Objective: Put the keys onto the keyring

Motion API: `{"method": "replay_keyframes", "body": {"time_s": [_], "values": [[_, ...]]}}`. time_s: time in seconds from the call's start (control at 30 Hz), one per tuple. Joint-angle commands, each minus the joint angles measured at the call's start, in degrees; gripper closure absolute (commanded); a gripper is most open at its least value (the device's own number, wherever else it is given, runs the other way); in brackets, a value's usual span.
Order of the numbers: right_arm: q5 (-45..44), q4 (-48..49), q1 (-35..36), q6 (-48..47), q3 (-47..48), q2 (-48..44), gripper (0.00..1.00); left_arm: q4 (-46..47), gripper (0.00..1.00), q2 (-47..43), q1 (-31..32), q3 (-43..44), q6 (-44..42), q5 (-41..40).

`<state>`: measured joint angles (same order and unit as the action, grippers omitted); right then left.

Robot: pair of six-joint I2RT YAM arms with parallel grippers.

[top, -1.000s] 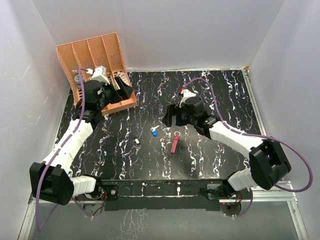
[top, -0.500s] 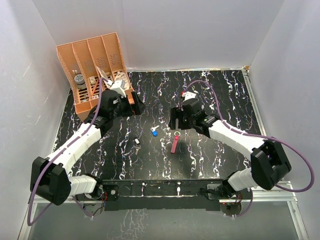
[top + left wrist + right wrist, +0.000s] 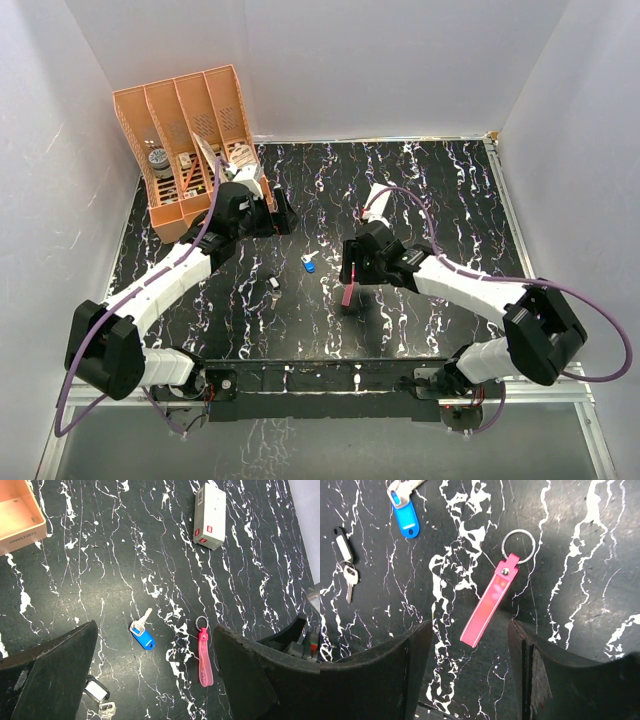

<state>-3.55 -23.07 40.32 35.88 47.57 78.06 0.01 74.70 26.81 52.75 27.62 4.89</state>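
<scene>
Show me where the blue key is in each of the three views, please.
Top external: blue key near the picture's middle.
Left wrist: key just below the middle.
Right wrist: key in the top left corner.
Shared landmark: the pink strap, to the key's right in every view.

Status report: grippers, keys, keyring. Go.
Left gripper open, empty. Right gripper open above keyring. Blue key, dark key loose on table, unthreaded. White box apart, not blocking.
</scene>
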Motion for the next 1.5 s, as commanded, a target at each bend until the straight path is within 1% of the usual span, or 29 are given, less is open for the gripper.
{"method": "replay_keyframes", "body": {"time_s": [0.0,0.23,0.43,0.67,0.83,0.9,1.03,1.13,1.23,1.3,1.47], "values": [[-2.32,1.55,1.84,3.16,-0.37,1.13,0.41,0.65,0.01,-0.74,0.57,1.06,-0.63,-1.0],[-2.42,2.3,2.95,3.75,-0.85,5.2,0.42,0.0,0.01,-1.58,0.7,0.64,-1.22,-1.87],[-2.39,3.08,3.49,3.85,-0.73,7.38,0.47,-0.1,0.01,-1.66,0.7,0.35,-1.47,-1.89],[-2.47,3.2,4.06,4.11,-0.29,9.25,0.5,-0.26,0.01,-1.66,0.7,0.16,-1.77,-2.25],[-2.47,3.34,4.35,4.19,-0.15,10.26,0.54,-0.36,0.01,-1.57,0.7,0.1,-1.95,-2.59],[-2.66,3.38,4.35,4.28,-0.12,10.43,0.59,-0.44,0.01,-1.57,0.7,0.09,-2.04,-2.68],[-3.02,3.48,4.51,4.29,0.05,10.73,0.72,-0.51,0.01,-1.41,0.7,0.09,-2.12,-2.78],[-3.58,3.49,4.46,4.28,-0.03,10.26,0.84,-0.29,0.01,-1.37,0.7,-0.19,-2.13,-2.69],[-4.09,3.19,4.5,2.7,0.91,8.54,0.94,0.27,0.01,-1.1,0.7,-0.33,-2.4,-1.75],[-4.72,2.66,4.47,0.83,2.4,6.71,0.96,1.92,0.01,-0.52,0.7,-0.54,-2.73,1.09],[-7.02,1.48,4.48,-4.67,8.48,2.78,0.97,6.0,0.03,1.0,0.83,-0.81,-3.42,6.11]]}}
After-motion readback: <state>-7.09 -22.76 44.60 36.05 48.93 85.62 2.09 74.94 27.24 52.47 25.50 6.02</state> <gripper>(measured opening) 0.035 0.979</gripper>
